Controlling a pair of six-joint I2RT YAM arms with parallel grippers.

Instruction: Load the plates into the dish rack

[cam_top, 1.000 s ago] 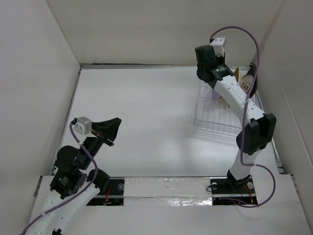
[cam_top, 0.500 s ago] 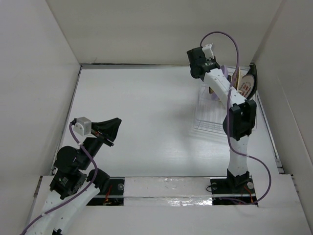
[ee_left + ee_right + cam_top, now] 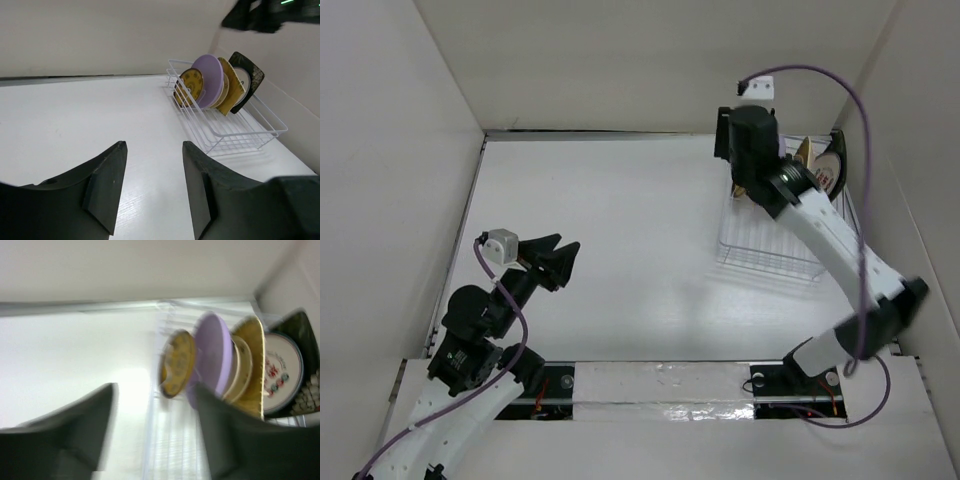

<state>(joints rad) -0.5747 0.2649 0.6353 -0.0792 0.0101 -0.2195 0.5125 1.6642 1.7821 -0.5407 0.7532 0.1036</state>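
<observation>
Plates (image 3: 227, 90) stand on edge in the rack (image 3: 235, 131), packed together at its far end.

- Rack position: far right of the table (image 3: 620, 230), alongside the right wall (image 3: 910, 150).
- Order seen from the left wrist view, nearest first:
  - patterned plate (image 3: 191, 86), brown and yellow
  - lavender plate (image 3: 210, 72)
  - cream plate (image 3: 223, 92), mostly hidden behind the lavender one
  - yellow plate (image 3: 231, 82), squarish
  - white plate (image 3: 243, 81) with a dark outer edge
- The right wrist view is blurred. It shows the same row from the other side, with red marks on the face of the white plate. There may be two cream rims between lavender and yellow, but the blur leaves the count uncertain.
- The plates lean slightly toward the back wall and overlap one another in both wrist views.

Left gripper (image 3: 153, 150): jaws spread, and only bare table shows in the gap. It sits high over the near left part of the table, well apart from the rack, and faces toward it.

Right gripper (image 3: 155, 390): jaws spread wide, with the table and the rack's near edge visible between the fingers (image 3: 75, 440). In the top view the right wrist hangs above the rack's far left corner, just beside the plates. Whether it touches them cannot be told.
</observation>
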